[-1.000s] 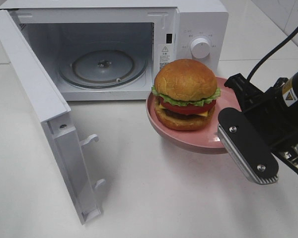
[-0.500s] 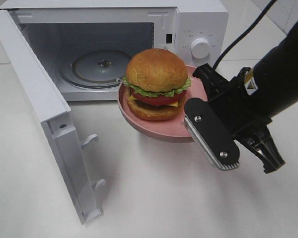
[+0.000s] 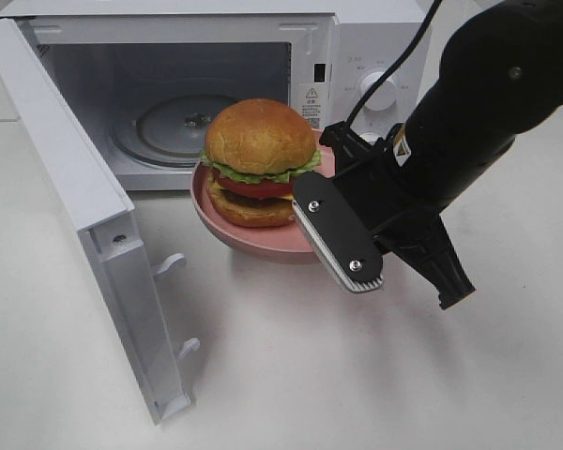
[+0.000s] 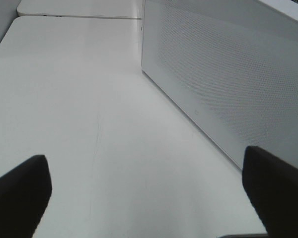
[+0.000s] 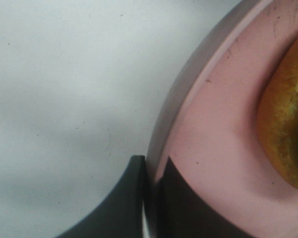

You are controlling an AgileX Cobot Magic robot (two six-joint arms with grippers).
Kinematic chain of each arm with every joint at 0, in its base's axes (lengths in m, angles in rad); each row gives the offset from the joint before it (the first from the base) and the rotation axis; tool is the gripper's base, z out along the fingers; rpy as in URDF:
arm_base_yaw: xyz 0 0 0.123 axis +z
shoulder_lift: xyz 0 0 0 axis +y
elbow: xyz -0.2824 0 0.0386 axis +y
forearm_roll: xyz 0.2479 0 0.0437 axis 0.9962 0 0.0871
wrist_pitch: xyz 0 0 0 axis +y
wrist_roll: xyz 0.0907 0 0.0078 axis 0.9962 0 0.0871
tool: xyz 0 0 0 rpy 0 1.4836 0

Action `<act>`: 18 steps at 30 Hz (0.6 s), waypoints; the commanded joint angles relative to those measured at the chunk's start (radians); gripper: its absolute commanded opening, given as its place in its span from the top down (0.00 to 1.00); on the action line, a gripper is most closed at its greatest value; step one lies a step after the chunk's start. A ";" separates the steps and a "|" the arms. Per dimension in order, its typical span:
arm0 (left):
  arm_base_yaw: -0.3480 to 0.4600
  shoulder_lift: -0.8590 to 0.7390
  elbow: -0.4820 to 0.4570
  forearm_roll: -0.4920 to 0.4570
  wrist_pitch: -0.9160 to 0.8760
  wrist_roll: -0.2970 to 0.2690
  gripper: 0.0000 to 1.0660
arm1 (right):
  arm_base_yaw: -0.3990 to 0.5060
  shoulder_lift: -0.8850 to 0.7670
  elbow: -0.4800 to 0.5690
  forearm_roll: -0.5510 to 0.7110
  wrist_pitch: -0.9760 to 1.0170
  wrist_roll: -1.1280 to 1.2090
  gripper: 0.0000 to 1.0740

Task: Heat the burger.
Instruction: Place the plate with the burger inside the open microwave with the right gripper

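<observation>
Pink plate (image 3: 220, 223) rim sat pinched between the nearly closed jaws of the right gripper (image 5: 150, 173). The burger (image 3: 258, 155) stood upright on that plate, just beyond the fingertips and apart from them. Judging by the shadow beneath, the plate hung clear of the worktop (image 3: 310, 375), right at the mouth of the open microwave (image 3: 375, 37). The step in hand looked like loading, with the burger not yet inside. Ahead of the right gripper, past the burger, lay the glass turntable (image 3: 195, 122), and the door (image 3: 75, 187) stood swung wide to the far side of the plate. The next move probably called for pushing the plate forward level, clearing the sill and the top of the opening, setting it down centred on the turntable, and only then letting go. The left gripper (image 4: 149, 196) was spread wide and empty over bare worktop, with the microwave's open door close beside it.
</observation>
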 commanded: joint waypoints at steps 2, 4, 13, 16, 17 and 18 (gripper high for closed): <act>0.002 -0.018 0.000 -0.001 -0.008 0.000 0.08 | -0.002 0.035 -0.072 -0.007 -0.051 0.004 1.00; 0.002 -0.018 0.000 -0.001 -0.008 0.000 0.08 | -0.002 0.053 -0.092 -0.005 -0.045 0.004 1.00; 0.002 -0.018 0.000 -0.001 -0.008 0.000 0.08 | -0.002 0.119 -0.185 0.005 -0.017 0.011 1.00; 0.002 -0.018 0.000 -0.001 -0.008 0.000 0.08 | -0.002 0.144 -0.224 0.005 -0.014 0.028 1.00; 0.002 -0.018 0.000 -0.001 -0.008 0.000 0.08 | -0.002 0.158 -0.248 0.004 -0.012 0.041 1.00; 0.002 -0.018 0.000 -0.001 -0.008 0.000 0.08 | -0.002 0.158 -0.248 0.004 -0.012 0.041 1.00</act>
